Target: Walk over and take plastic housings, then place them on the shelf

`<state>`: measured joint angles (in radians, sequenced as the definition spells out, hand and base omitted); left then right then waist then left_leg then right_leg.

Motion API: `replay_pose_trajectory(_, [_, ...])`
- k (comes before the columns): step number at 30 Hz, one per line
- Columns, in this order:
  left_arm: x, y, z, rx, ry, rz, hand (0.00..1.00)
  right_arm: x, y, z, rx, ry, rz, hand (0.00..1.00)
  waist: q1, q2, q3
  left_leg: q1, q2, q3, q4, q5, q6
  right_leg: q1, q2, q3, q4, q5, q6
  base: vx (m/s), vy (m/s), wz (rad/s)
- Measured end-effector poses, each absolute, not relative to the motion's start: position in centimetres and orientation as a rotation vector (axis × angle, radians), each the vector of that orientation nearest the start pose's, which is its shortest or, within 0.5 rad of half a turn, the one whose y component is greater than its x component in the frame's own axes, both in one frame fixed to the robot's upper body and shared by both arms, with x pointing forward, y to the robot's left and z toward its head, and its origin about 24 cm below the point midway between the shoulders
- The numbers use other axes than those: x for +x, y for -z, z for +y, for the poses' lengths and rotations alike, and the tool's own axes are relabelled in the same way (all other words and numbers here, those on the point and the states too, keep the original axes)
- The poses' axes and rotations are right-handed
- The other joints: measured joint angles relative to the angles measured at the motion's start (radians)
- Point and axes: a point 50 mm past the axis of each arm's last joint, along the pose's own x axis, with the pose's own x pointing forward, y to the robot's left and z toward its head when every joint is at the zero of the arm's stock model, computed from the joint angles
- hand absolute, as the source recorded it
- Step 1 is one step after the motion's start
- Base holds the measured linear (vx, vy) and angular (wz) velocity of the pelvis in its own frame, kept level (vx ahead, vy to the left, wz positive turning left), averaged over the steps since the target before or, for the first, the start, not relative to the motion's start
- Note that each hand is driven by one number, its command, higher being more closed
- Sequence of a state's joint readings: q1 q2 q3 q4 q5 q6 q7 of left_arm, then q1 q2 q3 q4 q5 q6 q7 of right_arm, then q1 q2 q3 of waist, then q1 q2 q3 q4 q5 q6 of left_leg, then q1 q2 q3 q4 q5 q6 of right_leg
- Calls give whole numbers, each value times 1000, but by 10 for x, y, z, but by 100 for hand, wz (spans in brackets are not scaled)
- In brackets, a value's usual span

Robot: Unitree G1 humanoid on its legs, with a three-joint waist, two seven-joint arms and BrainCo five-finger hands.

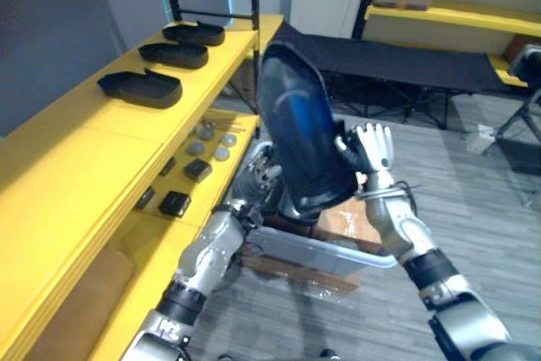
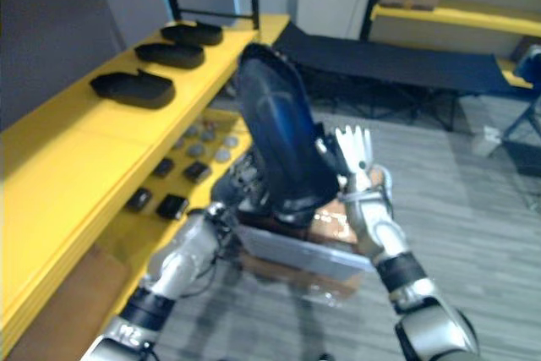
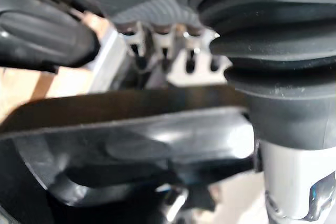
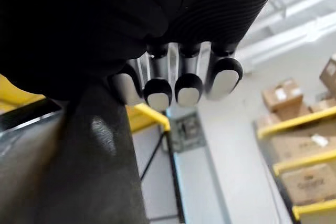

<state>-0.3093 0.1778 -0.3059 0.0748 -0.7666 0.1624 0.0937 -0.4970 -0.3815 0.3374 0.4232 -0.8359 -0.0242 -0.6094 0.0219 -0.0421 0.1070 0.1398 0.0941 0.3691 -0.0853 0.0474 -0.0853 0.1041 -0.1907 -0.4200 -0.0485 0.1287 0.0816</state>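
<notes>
At the yellow shelf's point(image 1: 101, 137) far end lie three black housings point(image 1: 140, 88). Over the grey bin point(image 1: 338, 253) a large glossy black housing point(image 1: 300, 124) stands upright between the left hand point(image 3: 163, 43), whose grip I cannot tell, and the flat, straight-fingered right hand point(image 1: 372, 151). The left wrist view shows its moulded rim.

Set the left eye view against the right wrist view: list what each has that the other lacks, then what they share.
Left eye view: three black housings lined up on the yellow shelf, a grey bin on the floor, and the left hand by the lower part of the raised housing. Right wrist view: the ceiling. Shared: the raised housing, with the right hand holding its side edge with the thumb, fingers straight.
</notes>
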Motion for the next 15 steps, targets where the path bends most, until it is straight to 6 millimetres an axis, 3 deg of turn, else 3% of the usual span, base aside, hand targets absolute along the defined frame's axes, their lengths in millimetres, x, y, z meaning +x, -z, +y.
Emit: replay_pose_trajectory(15, [291,-47,86,-299,255,206,0,329,-82,-130,-1158,162,-485,100,16,-7,-6,-5,1,-16,-2,15,2,1,0,-15,-1,2,3,-1,10,2])
